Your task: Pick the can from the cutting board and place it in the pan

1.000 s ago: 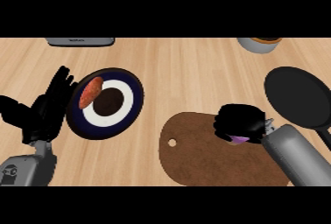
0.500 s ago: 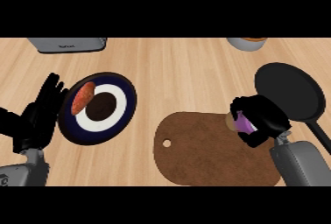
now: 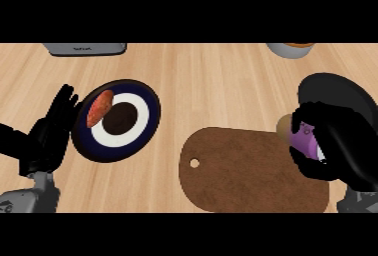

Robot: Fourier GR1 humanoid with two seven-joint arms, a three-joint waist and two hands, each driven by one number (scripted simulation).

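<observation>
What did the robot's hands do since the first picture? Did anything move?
The right hand, curled round the purple can, has carried it off the middle of the cutting board to the board's right edge, toward the black pan. The can is not in the pan yet. The left hand stays open beside the plate, and the food on the plate has not moved.

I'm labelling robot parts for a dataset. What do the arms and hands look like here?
Both hands are black with jointed fingers and a thumb: the left hand at the view's left, the right hand at its right. Each sits on a grey forearm, of which only a short stretch shows at the lower edge. No cables are visible, but the left forearm has a small dark marking.
</observation>
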